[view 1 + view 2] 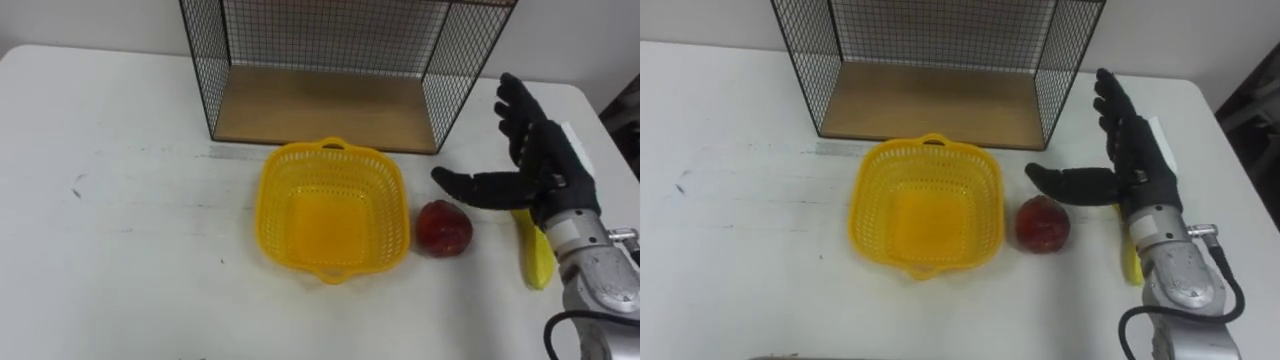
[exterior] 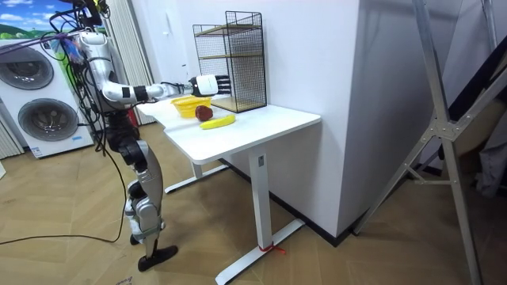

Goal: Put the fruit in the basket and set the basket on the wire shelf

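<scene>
An empty yellow plastic basket [image 1: 333,210] sits on the white table [image 1: 120,220], just in front of the wire shelf [image 1: 330,60]. A red apple [image 1: 444,228] lies right beside the basket's right edge. A yellow banana [image 1: 535,256] lies further right, partly hidden under my right hand [image 1: 540,160]. That hand hovers open above and to the right of the apple, fingers spread and thumb pointing left toward it. In the room view I stand at the table's long side with the right arm stretched over the fruit [image 2: 207,116].
The wire shelf has a wooden bottom board [image 1: 320,108] and an open front facing the basket. The table's left half is bare. In the room view washing machines [image 2: 40,103] stand behind me.
</scene>
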`<state>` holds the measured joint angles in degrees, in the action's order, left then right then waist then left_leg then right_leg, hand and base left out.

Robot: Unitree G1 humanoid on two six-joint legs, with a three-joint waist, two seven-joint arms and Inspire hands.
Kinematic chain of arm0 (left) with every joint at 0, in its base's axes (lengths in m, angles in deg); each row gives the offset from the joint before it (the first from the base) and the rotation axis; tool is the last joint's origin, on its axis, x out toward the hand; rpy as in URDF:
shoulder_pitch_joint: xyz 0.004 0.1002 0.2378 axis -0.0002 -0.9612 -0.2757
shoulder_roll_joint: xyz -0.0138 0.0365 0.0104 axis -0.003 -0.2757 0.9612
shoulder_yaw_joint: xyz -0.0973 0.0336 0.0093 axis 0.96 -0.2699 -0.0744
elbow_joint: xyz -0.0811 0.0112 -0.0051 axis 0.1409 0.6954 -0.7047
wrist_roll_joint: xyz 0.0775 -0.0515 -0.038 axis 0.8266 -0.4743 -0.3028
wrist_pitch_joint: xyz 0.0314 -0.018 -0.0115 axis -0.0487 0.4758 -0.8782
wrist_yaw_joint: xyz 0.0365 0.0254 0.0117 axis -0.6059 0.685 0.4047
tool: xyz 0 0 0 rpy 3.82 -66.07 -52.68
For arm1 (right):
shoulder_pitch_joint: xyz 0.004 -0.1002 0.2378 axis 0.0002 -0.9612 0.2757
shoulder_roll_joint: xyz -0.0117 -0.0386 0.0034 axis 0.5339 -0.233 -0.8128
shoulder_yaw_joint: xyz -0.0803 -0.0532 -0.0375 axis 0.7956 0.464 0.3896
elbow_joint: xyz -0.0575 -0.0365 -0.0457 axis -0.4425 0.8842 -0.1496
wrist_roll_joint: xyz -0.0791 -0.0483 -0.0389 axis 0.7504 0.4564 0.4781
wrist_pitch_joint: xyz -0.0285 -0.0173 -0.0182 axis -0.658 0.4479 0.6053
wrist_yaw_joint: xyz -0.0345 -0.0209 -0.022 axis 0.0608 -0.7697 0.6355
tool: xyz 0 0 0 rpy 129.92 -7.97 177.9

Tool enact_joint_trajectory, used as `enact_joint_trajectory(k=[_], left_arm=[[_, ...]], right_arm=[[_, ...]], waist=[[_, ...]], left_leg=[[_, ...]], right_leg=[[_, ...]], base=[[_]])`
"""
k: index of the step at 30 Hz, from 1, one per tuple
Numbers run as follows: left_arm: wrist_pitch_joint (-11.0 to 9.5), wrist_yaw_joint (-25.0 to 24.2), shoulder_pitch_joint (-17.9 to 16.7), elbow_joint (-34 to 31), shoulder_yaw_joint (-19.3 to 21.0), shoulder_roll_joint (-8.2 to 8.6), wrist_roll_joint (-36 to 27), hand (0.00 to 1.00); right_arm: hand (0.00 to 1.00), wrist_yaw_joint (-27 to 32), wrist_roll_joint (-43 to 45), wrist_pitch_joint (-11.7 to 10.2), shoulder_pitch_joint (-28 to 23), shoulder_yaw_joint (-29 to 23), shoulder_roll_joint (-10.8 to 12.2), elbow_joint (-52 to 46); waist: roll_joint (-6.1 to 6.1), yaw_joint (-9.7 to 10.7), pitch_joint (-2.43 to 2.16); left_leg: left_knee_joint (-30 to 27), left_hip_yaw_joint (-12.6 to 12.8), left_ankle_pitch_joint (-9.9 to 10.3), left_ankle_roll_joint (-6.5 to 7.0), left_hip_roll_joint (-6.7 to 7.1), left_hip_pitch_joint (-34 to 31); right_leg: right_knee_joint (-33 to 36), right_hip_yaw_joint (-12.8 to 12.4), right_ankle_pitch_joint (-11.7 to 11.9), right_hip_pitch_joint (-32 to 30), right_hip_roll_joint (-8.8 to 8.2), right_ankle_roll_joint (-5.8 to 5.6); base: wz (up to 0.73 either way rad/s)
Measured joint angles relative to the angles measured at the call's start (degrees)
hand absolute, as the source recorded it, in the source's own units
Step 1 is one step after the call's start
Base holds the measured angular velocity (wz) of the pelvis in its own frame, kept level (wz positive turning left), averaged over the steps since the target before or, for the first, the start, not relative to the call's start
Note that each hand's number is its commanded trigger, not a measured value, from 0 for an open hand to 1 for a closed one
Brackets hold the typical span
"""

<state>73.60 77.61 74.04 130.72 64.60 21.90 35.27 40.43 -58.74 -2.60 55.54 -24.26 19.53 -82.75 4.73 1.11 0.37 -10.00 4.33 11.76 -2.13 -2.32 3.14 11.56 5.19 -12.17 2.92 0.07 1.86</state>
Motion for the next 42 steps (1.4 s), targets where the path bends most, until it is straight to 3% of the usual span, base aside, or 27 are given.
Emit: enact_joint_trajectory(k=[3,8,20,30,42], left_arm=[[0.1,-0.6,0.0,-0.3,-0.1,0.02,0.0,0.00],[0.4,-1.2,-0.1,-0.3,-0.5,0.08,0.0,0.00],[1.4,-0.6,-0.6,-2.6,-1.1,0.12,0.0,0.00],[1.3,-0.5,-0.1,-1.8,-1.1,0.11,0.0,0.00],[1.3,-0.5,-0.2,-0.6,-1.2,0.11,0.0,0.00]], right_arm=[[0.00,-1.4,1.5,1.1,0.0,0.1,0.3,0.1],[0.00,-3.0,3.5,1.5,-0.2,0.2,0.3,0.8],[0.00,-5.5,4.0,2.8,-1.1,1.3,0.3,3.6],[0.00,-2.3,3.8,2.8,-1.8,2.7,0.4,7.1],[0.00,-1.0,3.6,2.8,-2.9,4.4,0.4,7.7]], waist=[[-0.25,0.0,0.01],[-0.83,0.0,-0.37],[-0.93,-0.3,-0.80],[-1.01,-1.5,-0.54],[-0.72,-1.5,-0.44]], left_leg=[[-0.7,-0.1,0.0,0.00,0.01,-0.4],[-1.1,-0.5,0.0,0.00,-0.02,-0.5],[-1.6,-0.5,0.0,0.00,-0.02,-0.7],[-1.3,-0.3,0.0,0.00,-0.02,-0.7],[-1.4,-0.5,0.0,0.00,-0.01,-0.9]], right_leg=[[0.0,0.1,0.1,0.0,-0.05,0.03],[0.0,0.5,0.1,0.0,-0.05,0.09],[-0.8,0.2,0.6,0.2,0.11,0.13],[-1.0,0.5,0.7,0.1,0.05,0.04],[-1.1,0.9,0.7,0.3,0.01,0.04]], base=[[0.00],[0.04],[0.00],[0.00],[0.00]])
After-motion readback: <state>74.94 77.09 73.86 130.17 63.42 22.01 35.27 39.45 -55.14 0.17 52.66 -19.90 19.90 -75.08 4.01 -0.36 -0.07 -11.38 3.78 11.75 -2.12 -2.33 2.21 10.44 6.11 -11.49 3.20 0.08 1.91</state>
